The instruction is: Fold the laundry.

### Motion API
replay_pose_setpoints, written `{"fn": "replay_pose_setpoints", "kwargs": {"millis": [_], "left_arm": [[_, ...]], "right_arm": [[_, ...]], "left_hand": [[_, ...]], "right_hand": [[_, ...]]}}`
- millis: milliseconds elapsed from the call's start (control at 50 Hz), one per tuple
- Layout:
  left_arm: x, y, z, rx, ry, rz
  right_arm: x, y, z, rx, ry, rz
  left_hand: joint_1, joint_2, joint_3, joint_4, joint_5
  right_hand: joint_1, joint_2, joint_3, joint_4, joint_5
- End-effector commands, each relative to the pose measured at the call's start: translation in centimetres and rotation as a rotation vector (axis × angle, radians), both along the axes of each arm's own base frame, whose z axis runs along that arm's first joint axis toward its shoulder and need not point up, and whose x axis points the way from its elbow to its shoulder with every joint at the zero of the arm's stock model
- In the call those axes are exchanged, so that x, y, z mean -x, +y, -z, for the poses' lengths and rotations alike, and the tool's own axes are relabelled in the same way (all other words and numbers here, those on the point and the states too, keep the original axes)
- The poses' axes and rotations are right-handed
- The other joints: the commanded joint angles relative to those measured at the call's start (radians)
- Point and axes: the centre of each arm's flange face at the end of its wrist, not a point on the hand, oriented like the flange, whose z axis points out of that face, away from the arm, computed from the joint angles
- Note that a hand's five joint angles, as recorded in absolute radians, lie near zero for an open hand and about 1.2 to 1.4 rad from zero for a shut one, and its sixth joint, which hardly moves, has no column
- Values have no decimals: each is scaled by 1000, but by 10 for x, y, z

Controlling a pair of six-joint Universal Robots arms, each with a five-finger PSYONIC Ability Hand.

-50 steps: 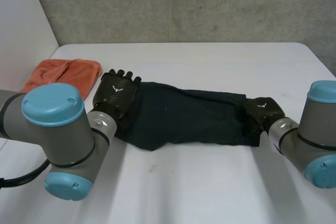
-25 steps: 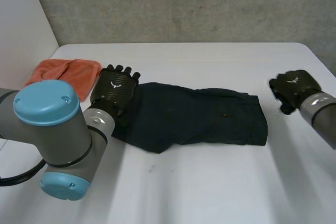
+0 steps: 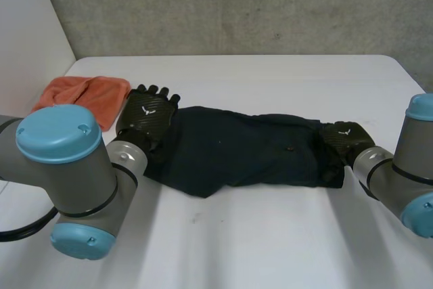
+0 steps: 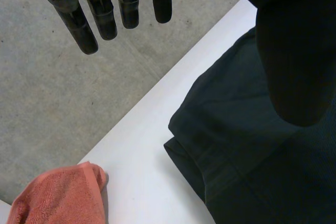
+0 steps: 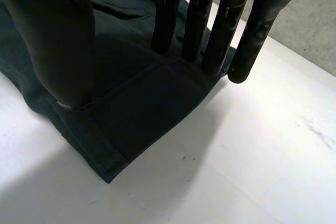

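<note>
Left hand [image 3: 147,116]: positioned at the left end of the dark garment [image 3: 243,153], back of hand up, over the cloth edge. In the left wrist view the fingers [image 4: 89,19] are straight and side by side, tips reaching past the garment twd. the grey wall [image 3: 237,5]. The thumb [image 4: 294,51] is held apart from them, above the cloth. Nothing is gripped. Whether the palm touches the fabric cannot be told.

Right hand [image 3: 342,141]: placed on the opposite end of the garment, near its hem corner. In the right wrist view the fingers [image 5: 168,14] are straight and slightly spread, tips down on the cloth just inside its edge. The thumb [image 5: 68,51] rests on the cloth separately, well to the side of the fingers. No fabric is caught betw. thumb and fingers (flat press only).

Garment: lies stretched across the white table [image 3: 270,235], long axis running from hand to hand, approx. mid-table, w/ some wrinkles and a stitched hem band at each end.

Orange towel [image 3: 84,96]: bunched near the table's far left corner, just beside the left hand, apart from the garment.
</note>
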Motion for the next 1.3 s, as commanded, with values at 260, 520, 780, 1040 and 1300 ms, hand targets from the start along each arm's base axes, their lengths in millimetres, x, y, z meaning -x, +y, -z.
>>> {"fn": "replay_pose_setpoints", "kwargs": {"millis": [260,520,780,1040,1300], "left_arm": [[-2,-2,0,1,-1,-6],[-3,-4,-2,6,2,-11],[-2,-4,-2,6,2,-11],[-5,-5,-3,7,4,-20],[-7,-6,-2,5,1,-25]], "right_arm": [[-3,-11,16,0,0,-9],[54,-33,-27,109,89,114],[68,-40,-37,119,182,101],[-3,-12,-89,258,44,-68],[7,-17,-84,237,55,-38]], "left_hand": [[-16,-25,-30,-24,-42],[-16,-25,-30,-24,-42],[-16,-25,-30,-24,-42],[-16,-25,-30,-24,-42],[-16,-25,-30,-24,-42]], "right_hand": [[886,801,814,813,812],[886,801,814,813,812],[886,801,814,813,812],[886,801,814,813,812],[886,801,814,813,812]]}}
